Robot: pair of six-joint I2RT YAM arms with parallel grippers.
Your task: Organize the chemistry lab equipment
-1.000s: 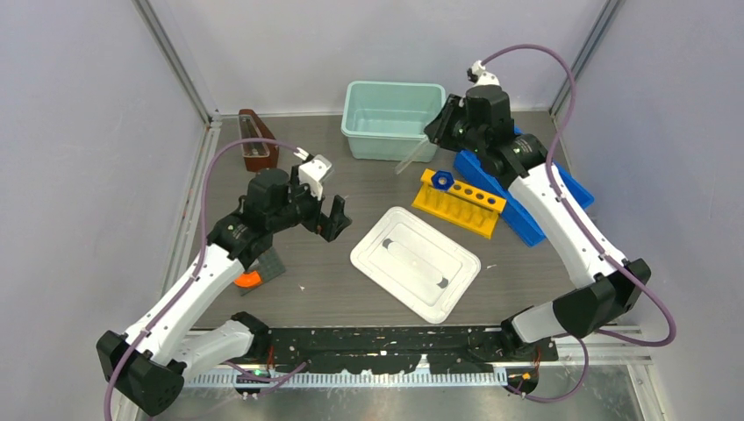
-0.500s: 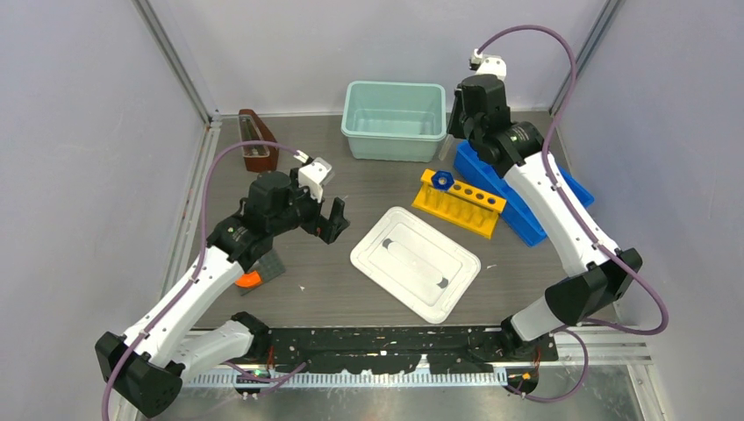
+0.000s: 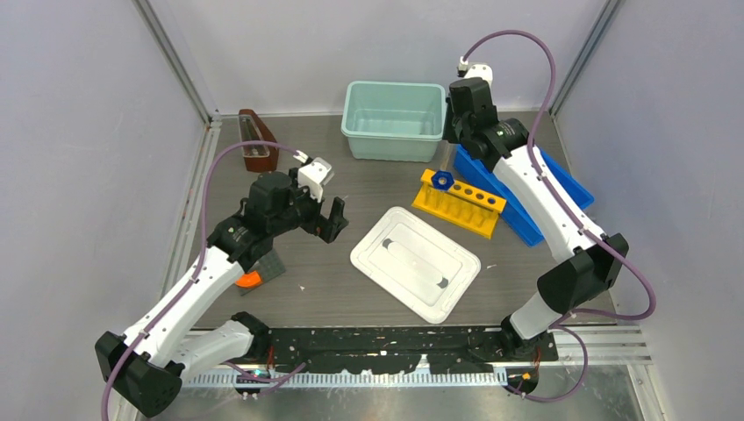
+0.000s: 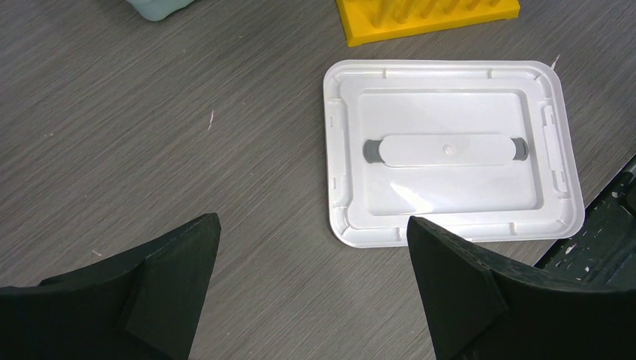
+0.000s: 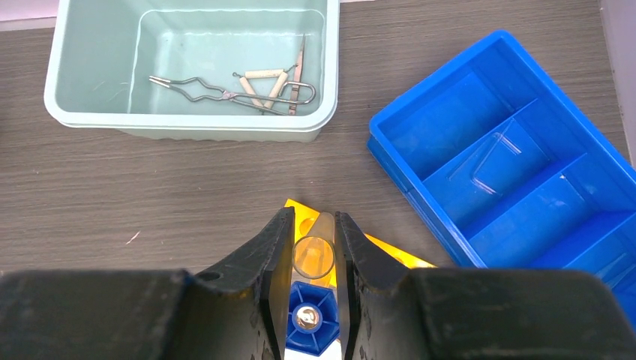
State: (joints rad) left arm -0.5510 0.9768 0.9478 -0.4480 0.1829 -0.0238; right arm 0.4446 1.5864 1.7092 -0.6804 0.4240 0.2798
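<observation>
My right fingers [image 5: 279, 240] are pinched nearly together on a clear glass tube [image 5: 313, 256], which I see end-on, its open mouth facing back at me between the two pads. Just under the tube, close to my fingertips, a blue knob [image 5: 310, 319] sits on the yellow rack [image 5: 386, 253]; whether the tube touches either one I cannot tell. Ahead of these fingers and to their left stands the teal bin [image 5: 187, 124], with the silver wire tongs [image 5: 196, 88] and the white triangle [image 5: 264, 85] lying together on its floor. Ahead and to their right is the blue tray [image 5: 525, 105], with clear glass in its middle compartment.

My left fingers [image 4: 176, 259] are spread wide with nothing between them, held above the grey surface [image 4: 150, 112]. The white lid [image 4: 450, 154] lies flat just ahead of them, nearer the right-hand finger.
</observation>
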